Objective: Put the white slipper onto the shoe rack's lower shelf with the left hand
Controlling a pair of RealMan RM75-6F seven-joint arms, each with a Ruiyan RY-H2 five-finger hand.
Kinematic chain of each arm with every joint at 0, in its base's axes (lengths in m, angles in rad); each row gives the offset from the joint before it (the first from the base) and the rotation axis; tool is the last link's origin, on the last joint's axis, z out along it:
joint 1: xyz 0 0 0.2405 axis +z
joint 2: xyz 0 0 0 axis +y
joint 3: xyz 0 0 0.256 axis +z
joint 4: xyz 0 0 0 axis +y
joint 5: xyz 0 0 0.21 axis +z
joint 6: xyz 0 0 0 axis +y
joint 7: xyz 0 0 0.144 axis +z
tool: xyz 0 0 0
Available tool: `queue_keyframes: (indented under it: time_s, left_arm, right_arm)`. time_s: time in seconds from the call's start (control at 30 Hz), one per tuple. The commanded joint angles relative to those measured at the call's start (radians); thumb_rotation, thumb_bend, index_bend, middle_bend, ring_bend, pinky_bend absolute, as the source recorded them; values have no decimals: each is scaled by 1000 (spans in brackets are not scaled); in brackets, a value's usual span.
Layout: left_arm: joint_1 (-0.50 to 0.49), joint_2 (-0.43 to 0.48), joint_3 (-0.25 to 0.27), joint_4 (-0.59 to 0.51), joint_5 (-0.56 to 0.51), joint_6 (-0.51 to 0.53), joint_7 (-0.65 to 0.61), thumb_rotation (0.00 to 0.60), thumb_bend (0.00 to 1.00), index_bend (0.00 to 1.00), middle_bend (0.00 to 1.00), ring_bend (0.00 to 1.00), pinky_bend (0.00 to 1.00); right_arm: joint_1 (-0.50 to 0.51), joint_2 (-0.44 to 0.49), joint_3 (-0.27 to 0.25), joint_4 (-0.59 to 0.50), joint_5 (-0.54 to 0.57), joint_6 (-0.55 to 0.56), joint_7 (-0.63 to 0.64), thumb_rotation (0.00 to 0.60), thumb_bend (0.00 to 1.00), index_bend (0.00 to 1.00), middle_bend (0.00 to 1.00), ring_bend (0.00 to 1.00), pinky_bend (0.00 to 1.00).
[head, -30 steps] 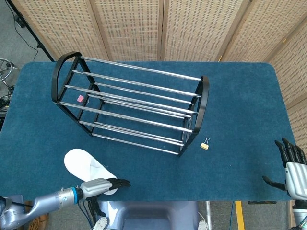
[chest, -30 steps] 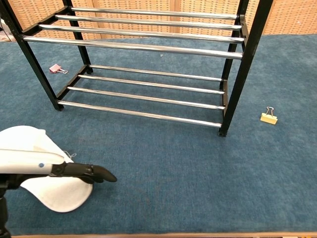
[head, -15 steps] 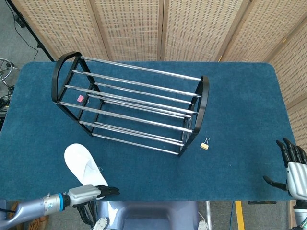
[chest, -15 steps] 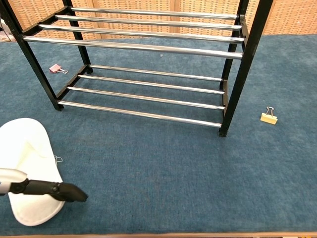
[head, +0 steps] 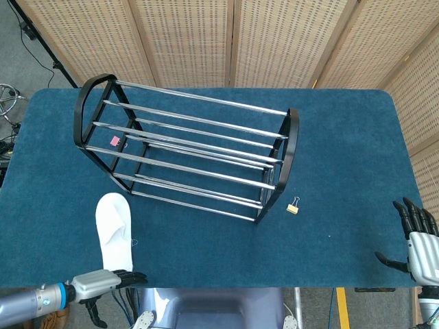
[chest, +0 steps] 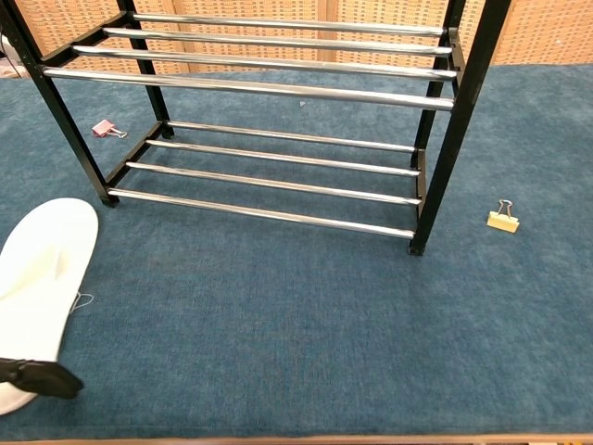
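Note:
The white slipper lies flat on the blue table in front of the rack's left end, lengthwise toward the front edge; in the chest view the slipper is at the far left. My left hand is at the table's front edge and grips the slipper's near end, its dark fingers lying across it. The black and chrome shoe rack stands mid-table, its lower shelf bare. My right hand hovers open at the front right corner, far from both.
A pink binder clip lies on the table under the rack's left end. A yellow binder clip lies just right of the rack's front right leg. Woven screens stand behind the table.
My left hand has drawn back left along the front edge, and the slipper's near end has swung with it, turning from slanted to lengthwise. The right hand is still.

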Motion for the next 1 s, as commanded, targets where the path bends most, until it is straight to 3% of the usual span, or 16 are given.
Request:
queue_keyframes:
  time_s: [0.03, 0.43, 0.53, 0.67, 0.87, 1.0]
  left_arm:
    - [25, 14, 13, 24, -15, 8, 21, 600, 24, 38, 0, 62, 93]
    - [177, 86, 10, 125, -52, 211, 75, 600, 24, 50, 1, 63, 93]
    - [328, 56, -83, 228, -95, 456, 150, 600, 24, 68, 4, 62, 93]
    - [472, -11, -203, 328, -228, 590, 248, 600, 24, 86, 5, 62, 92]
    - [556, -73, -342, 348, -408, 618, 329, 600, 24, 92, 2, 62, 109]
    - [569, -90, -419, 321, -528, 538, 412, 600, 24, 62, 0, 58, 114]
  right_arm:
    - [-1, 1, 1, -1, 0, 2, 1, 600, 0, 0, 0, 0, 0]
    - [0, -1, -1, -4, 4, -2, -9, 600, 0, 0, 0, 0, 0]
    - [-1, -1, -1, -9, 12, -2, -20, 600, 0, 0, 0, 0, 0]
    - [1, -1, -2, -13, 14, -7, -23, 600, 0, 0, 0, 0, 0]
    - [3, -3, -5, -16, 13, -13, -29, 600, 0, 0, 0, 0, 0]
    - [5, -3, -5, -17, 18, -18, -32, 600, 0, 0, 0, 0, 0]
